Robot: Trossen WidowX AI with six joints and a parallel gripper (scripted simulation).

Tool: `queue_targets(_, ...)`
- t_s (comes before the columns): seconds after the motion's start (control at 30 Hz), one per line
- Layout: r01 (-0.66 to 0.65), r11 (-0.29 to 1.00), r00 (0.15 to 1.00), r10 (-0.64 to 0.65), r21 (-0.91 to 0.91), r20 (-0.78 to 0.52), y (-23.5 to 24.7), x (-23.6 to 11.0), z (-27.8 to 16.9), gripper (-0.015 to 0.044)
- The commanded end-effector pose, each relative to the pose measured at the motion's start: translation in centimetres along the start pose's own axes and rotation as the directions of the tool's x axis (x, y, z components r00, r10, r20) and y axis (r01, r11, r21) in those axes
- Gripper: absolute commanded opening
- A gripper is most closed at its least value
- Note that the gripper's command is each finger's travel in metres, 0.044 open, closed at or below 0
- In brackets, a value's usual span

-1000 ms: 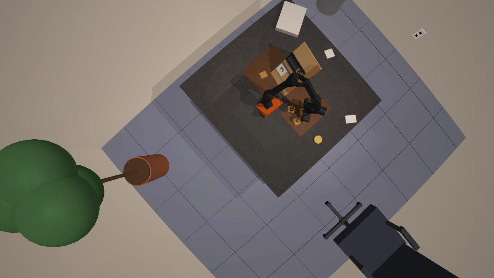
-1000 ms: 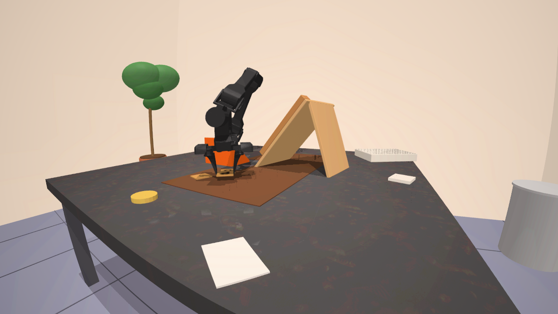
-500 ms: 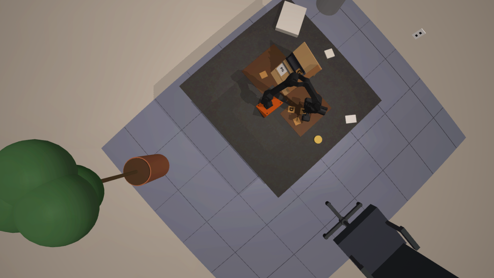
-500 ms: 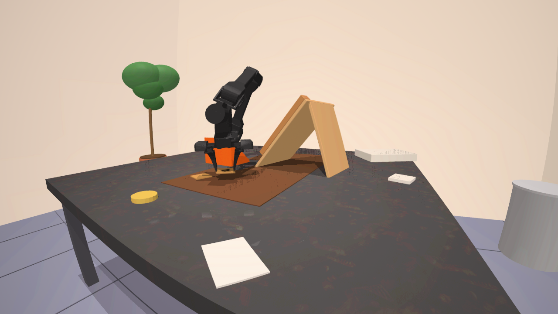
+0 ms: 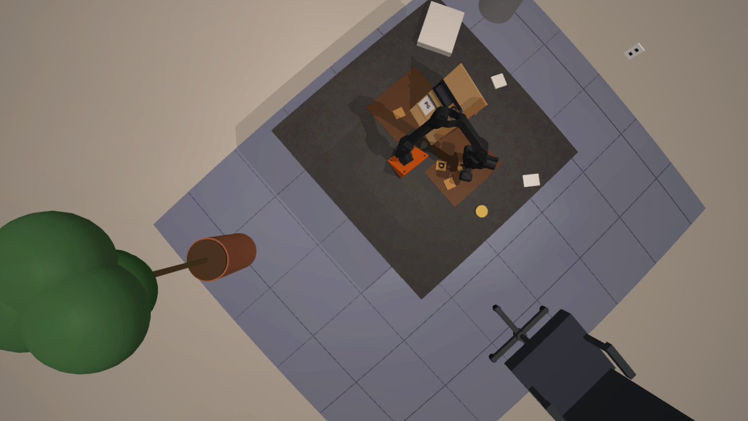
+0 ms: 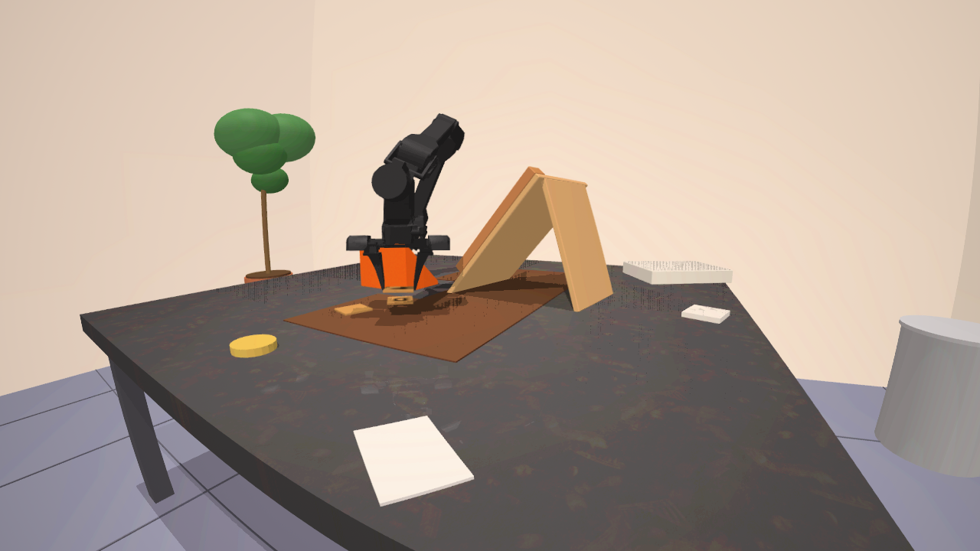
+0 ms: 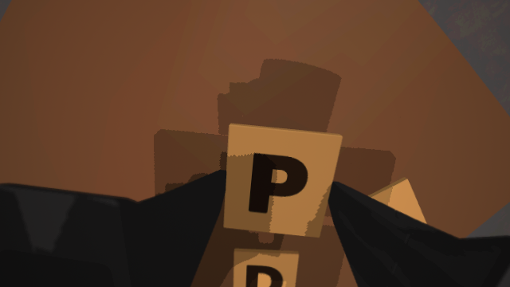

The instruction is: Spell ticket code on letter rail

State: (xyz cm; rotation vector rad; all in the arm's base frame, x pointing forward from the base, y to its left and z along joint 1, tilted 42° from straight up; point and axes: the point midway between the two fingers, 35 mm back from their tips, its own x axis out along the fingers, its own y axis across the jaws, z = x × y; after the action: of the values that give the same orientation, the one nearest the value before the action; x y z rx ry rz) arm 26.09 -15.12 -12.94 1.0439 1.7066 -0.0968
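My gripper [image 7: 279,184] [image 5: 464,170] [image 6: 396,279] is shut on a tan letter tile marked P [image 7: 280,181] and holds it a little above the brown mat [image 7: 100,100] [image 5: 461,193] [image 6: 438,328]. Below it on the mat lies another tile [image 7: 264,269] [image 5: 441,165] [image 6: 399,300], its letter cut off in the wrist view. A third tile [image 7: 400,197] [image 5: 449,183] [image 6: 352,309] lies beside it. The wooden A-frame board [image 5: 463,86] [image 6: 527,226] stands behind, with the white ticket [image 5: 426,106] and the dark rail [image 5: 443,94] on its slope.
A further tile [image 5: 398,112] lies on the mat left of the board. The orange arm base [image 5: 408,163] [image 6: 393,267] is close by. On the table are a yellow disc [image 5: 481,210] [image 6: 253,345], a white sheet [image 5: 530,180] [image 6: 411,459], a small card [image 6: 705,314] and a white slab [image 6: 677,271].
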Motion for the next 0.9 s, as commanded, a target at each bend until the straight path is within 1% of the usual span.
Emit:
queue_targets(0.0,0.021,1.000,0.998,-0.022,0.012,0.056,0.6,-1.4,0.6,0.0000)
queue_targets(0.43,0.058,0.997,0.967,-0.071,0.058,0.246,3.1,-6.1,2.2,0.0000)
queue_targets(0.87,0.057,0.994,0.898,-0.092,0.094,0.431,6.4,-11.0,2.9,0.0000)
